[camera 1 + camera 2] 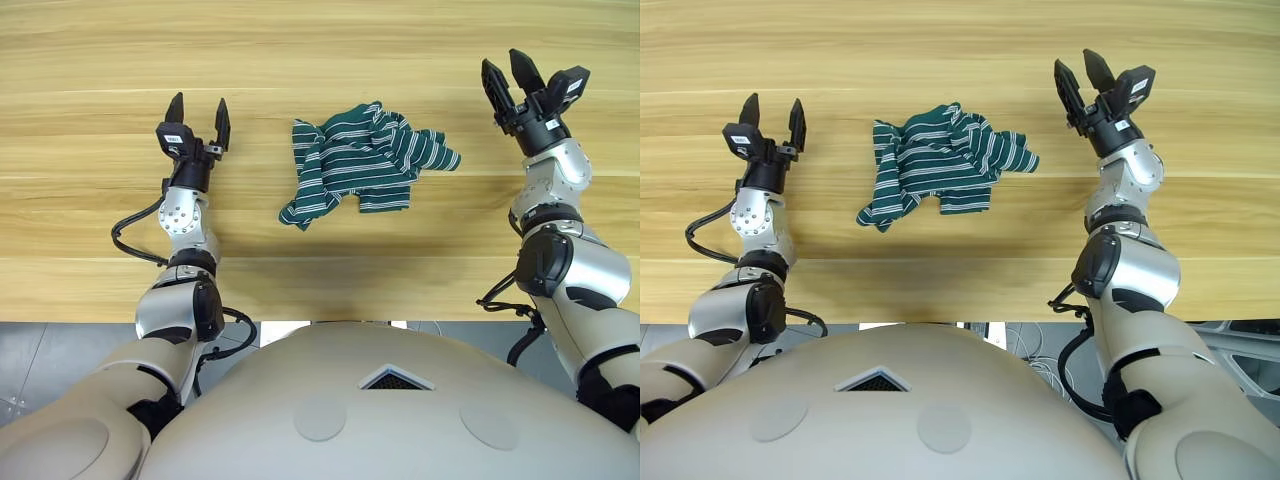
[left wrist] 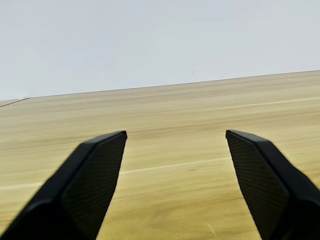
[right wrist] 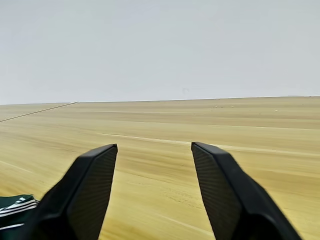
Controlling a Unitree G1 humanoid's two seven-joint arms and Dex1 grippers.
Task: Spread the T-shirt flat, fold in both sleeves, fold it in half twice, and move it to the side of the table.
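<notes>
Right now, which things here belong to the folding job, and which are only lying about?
Job: crumpled green white-striped T-shirt; left gripper, jaws open; right gripper, jaws open.
Only there: pale wooden table, the work surface.

Wooden table [image 1: 320, 60]: landmark; light planks, grain running crosswise. Grey floor [image 1: 40, 360]: below table's near edge. Loose cables [image 1: 1025, 340]: on floor, just past table's near edge. Plain pale wall [image 2: 150, 40]: beyond table's far edge.
</notes>
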